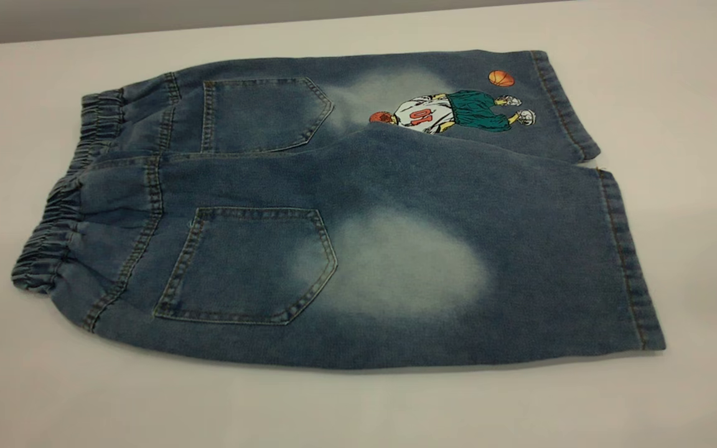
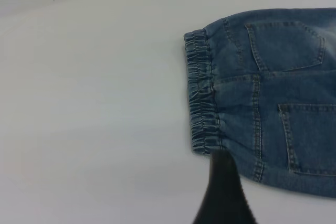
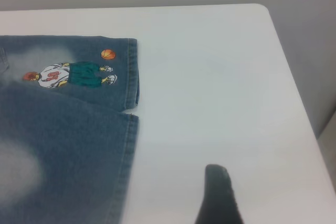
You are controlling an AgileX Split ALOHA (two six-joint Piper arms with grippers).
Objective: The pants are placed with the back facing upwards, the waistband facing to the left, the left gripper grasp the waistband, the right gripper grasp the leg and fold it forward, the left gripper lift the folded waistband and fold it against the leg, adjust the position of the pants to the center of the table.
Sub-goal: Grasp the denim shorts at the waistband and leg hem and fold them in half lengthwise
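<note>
Currently the denim pants (image 1: pixel 358 249) lie flat, unfolded; neither gripper's opening can be told. Grabbing only the waistband's (image 2: pixel 202 93) top layer risks a crooked fold.

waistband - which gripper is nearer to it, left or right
Left. The left gripper hangs just off the waistband, near its end. The right gripper is over bare table beyond the leg hems, at the opposite end of the pants.
</note>
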